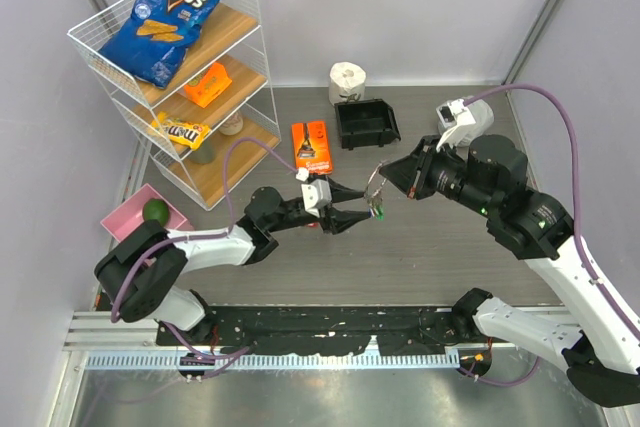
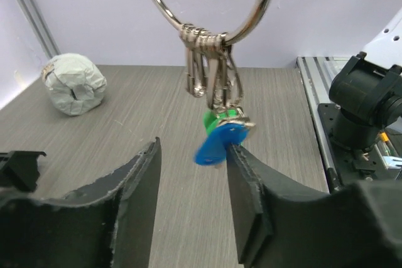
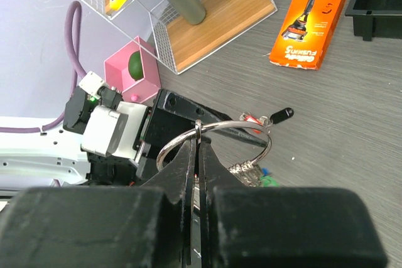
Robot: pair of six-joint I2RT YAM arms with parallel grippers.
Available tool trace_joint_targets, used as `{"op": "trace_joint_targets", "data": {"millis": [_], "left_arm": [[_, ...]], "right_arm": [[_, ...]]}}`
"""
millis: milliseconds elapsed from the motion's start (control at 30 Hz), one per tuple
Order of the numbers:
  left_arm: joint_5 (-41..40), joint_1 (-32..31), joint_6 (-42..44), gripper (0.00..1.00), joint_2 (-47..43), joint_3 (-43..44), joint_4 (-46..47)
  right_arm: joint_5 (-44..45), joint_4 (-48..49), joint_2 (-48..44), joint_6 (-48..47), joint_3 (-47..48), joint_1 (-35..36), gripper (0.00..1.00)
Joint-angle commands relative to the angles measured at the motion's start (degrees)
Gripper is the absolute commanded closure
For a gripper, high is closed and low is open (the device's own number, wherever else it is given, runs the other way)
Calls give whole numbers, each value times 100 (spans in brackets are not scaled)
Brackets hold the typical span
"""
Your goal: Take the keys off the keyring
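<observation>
My right gripper is shut on the thin silver keyring and holds it above the table; its pinch shows in the right wrist view. Several keys hang bunched at the ring's low point, with a blue tag and a green tag; the green shows from above. My left gripper is open just below them, also seen in the top view. The blue tag sits against the tip of its right finger. A red-tagged key and a black-headed key lie on the table.
An orange razor packet lies behind the grippers, a black bin and a toilet paper roll further back. A wire shelf with snacks stands at the left. A pink tray holds a green fruit.
</observation>
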Motion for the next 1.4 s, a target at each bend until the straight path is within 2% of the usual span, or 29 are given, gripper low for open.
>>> {"op": "trace_joint_targets", "data": {"millis": [0, 100, 167, 200, 233, 333, 400, 500, 633, 767, 833, 867, 1067, 1167, 1233, 1367], "left_arm": [[185, -33, 6, 58, 65, 269, 211], [387, -33, -3, 82, 83, 313, 114], [493, -33, -21, 86, 74, 340, 70], [537, -33, -38, 82, 74, 348, 52], [615, -33, -65, 73, 74, 348, 70], [625, -59, -56, 41, 83, 322, 87], [485, -68, -12, 34, 92, 296, 87], [414, -68, 5, 33, 92, 304, 35], [423, -68, -12, 48, 109, 348, -35], [449, -68, -21, 76, 118, 401, -132], [484, -68, -3, 97, 109, 436, -220], [536, -68, 49, 100, 92, 462, -290], [484, -68, 41, 100, -22, 463, -518], [388, -68, 15, 100, -206, 489, -922], [143, -68, -29, 100, -356, 646, -1552], [-394, -68, 172, 100, -401, 1646, -4266]], "right_arm": [[-114, 537, -137, 120, 18, 34, 95], [-97, 520, -163, 111, 26, 34, 95], [-70, 502, -180, 94, 18, 34, 95], [-53, 485, -181, 85, 9, 43, 95], [-35, 467, -181, 85, 18, 34, 95], [-9, 450, -189, 67, 9, 34, 95], [-17, 450, -198, 76, -17, 43, 95], [-61, 511, -224, 102, -79, 43, 95], [-123, 652, -233, 164, -158, 25, 95], [-141, 678, -260, 199, -167, 43, 95], [-132, 669, -268, 190, -176, 34, 95], [-132, 669, -286, 199, -176, 25, 95], [192, 476, -330, 102, -158, 34, 95], [553, 301, -444, 6, -211, 34, 95], [1210, 291, -584, -12, -499, 34, 94], [1923, 362, -935, -38, -1140, 34, 93]]}}
